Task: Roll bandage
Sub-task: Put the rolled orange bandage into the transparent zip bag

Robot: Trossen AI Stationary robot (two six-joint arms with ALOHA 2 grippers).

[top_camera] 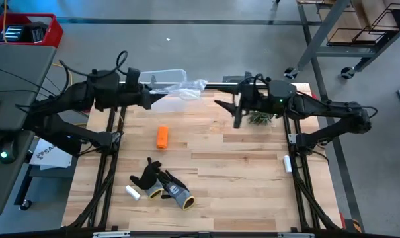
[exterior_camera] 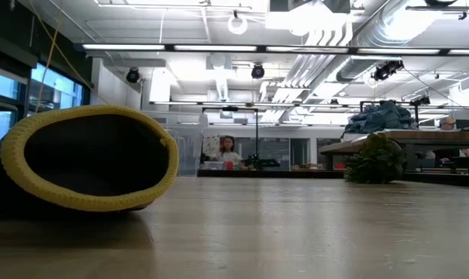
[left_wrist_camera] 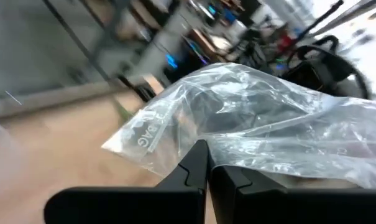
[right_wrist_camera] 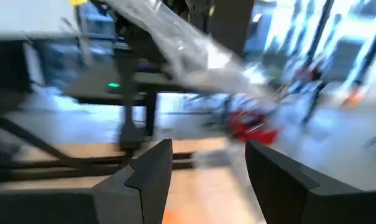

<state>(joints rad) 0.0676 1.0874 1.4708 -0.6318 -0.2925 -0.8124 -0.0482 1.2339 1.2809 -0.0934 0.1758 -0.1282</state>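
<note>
Fingers of the left gripper (left_wrist_camera: 206, 180) pinch a clear plastic bag (top_camera: 181, 88) at the worktop's (top_camera: 239, 172) far edge; the right gripper (top_camera: 237, 106) hangs spread, empty. One rolled orange bandage (top_camera: 162, 136) lies left of centre. Two gloves (top_camera: 165, 186) and one white cylinder (top_camera: 132, 192) sit near the front-left corner. Workshop room blurs behind.

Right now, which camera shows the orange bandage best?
The high view: the bandage lies rolled on the table, fully visible. The right wrist view catches only an orange sliver at its edge; the low and left wrist views miss it.
</note>
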